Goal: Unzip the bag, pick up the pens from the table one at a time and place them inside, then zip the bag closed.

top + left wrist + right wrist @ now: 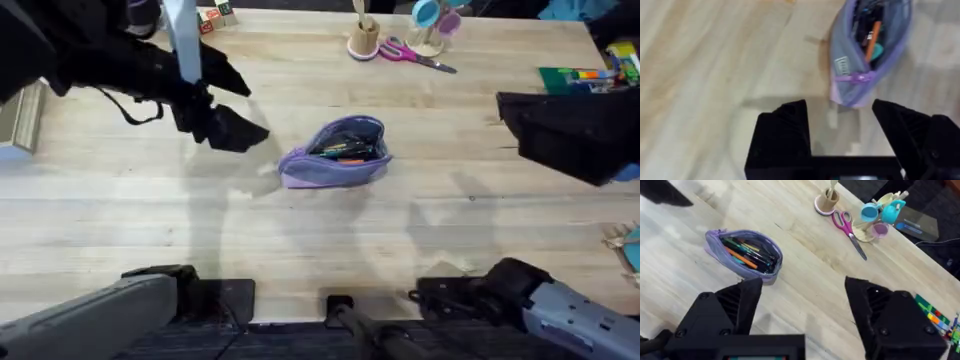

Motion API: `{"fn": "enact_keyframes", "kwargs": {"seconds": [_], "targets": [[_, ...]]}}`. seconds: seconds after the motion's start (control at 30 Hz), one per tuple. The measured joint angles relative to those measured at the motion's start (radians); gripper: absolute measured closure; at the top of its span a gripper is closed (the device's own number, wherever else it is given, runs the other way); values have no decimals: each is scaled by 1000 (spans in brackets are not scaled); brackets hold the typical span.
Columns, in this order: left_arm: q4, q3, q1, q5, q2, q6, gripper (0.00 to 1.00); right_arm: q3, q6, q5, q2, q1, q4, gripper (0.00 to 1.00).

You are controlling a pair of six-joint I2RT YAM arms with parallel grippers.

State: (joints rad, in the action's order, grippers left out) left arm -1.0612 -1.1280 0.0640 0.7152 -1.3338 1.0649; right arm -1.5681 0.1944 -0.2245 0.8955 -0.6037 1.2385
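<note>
The lavender bag (335, 155) lies unzipped in the middle of the table (150, 220), its mouth gaping. Inside it lie the pens (345, 152), an orange one and dark ones among them, also seen in the left wrist view (872, 37) and the right wrist view (742, 257). The zipper pull (857, 78) sits at the bag's (867, 50) left end. My left gripper (235, 130) hovers open to the left of the bag, with nothing between its fingers (840, 107). My right gripper (510, 110) is raised far to the right, open and empty (802, 282), with the bag (745, 255) well to its left.
Pink-handled scissors (415, 55) lie at the back next to a wooden cup (364, 38) and a stand with coloured cups (432, 25). A green mat with markers (590, 75) sits at the back right. Small blocks (215, 15) are at the back left.
</note>
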Motion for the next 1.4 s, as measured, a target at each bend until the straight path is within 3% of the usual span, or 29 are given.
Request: {"fn": "enact_keyframes", "kwargs": {"seconds": [0.17,0.53,0.73,0.9,1.13,1.4], "targets": [[102,3,13,-4,0,46,181,0,0,0,0,0,0,5],[75,3,13,-9,0,76,181,0,0,0,6,0,-3,5],[-80,3,18,-12,0,270,182,0,0,0,67,0,-3,5],[-154,4,96,3,0,436,181,0,0,5,140,0,-4,5],[-155,60,237,79,0,572,181,0,-1,52,224,0,-10,6],[-78,151,246,128,-2,609,182,0,-1,181,304,0,-94,5]]}}
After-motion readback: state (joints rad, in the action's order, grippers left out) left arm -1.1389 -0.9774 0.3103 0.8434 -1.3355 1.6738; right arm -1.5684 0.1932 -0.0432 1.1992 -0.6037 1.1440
